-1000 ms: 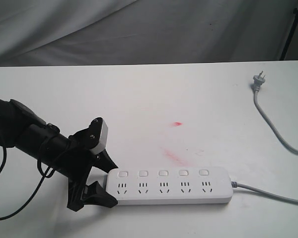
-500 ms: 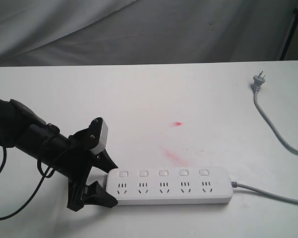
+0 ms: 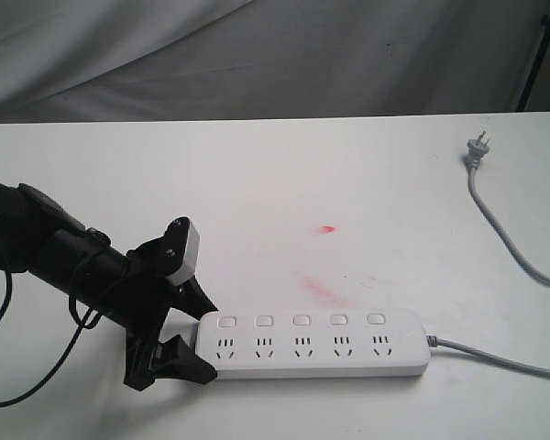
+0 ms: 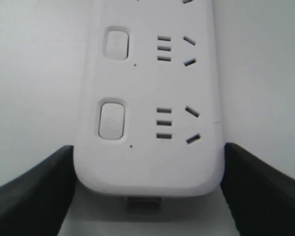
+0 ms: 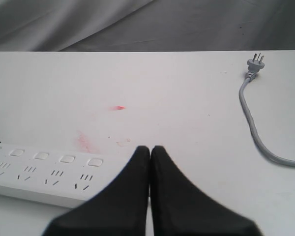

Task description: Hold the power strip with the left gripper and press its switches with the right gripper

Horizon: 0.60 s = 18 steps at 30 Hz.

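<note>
The power strip (image 3: 316, 344) lies flat along the near edge of the white table (image 3: 257, 174), sockets up. Its five switches (image 3: 301, 320) run in a row on the far side of the sockets, and its grey cord (image 3: 495, 359) leaves the right end toward the table's right edge. Behind the strip the tabletop is bare up to the far edge, apart from a red smear (image 3: 323, 291) and a plug (image 3: 478, 147) on a grey cable near the far right corner. The left gripper (image 3: 204, 344) straddles the strip's left end with its fingers (image 4: 34, 196) spread wide, one against each long side. They seem to press the casing, though the contact itself is hard to make out. The right gripper (image 5: 150, 150) has its fingers pressed together around nothing, and is held up high, well away from the strip.
</note>
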Motion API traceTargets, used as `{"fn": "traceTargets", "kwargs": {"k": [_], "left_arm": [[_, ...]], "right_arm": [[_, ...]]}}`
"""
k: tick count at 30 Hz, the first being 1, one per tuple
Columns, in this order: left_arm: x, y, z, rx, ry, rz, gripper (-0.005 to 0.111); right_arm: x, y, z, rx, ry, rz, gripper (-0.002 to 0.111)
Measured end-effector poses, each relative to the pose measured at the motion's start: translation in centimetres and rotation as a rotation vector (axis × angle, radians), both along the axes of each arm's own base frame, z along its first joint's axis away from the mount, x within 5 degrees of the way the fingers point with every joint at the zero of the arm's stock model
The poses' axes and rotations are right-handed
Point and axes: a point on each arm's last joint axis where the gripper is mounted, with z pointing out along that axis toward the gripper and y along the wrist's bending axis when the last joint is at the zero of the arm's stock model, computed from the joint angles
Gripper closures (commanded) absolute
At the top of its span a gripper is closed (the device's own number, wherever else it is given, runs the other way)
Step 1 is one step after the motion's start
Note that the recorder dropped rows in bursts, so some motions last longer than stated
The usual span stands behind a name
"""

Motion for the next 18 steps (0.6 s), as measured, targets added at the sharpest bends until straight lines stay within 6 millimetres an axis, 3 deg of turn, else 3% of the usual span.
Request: {"fn": "traceTargets", "kwargs": {"k": [14,18], "left_arm": [[0.0,0.0,0.0,0.0,0.0,0.0,0.05],[0.0,0.0,0.0,0.0,0.0,0.0,0.034]], "right_arm": [[0.0,0.0,0.0,0.0,0.0,0.0,0.108],[0.0,0.0,0.0,0.0,0.0,0.0,0.108]]}}
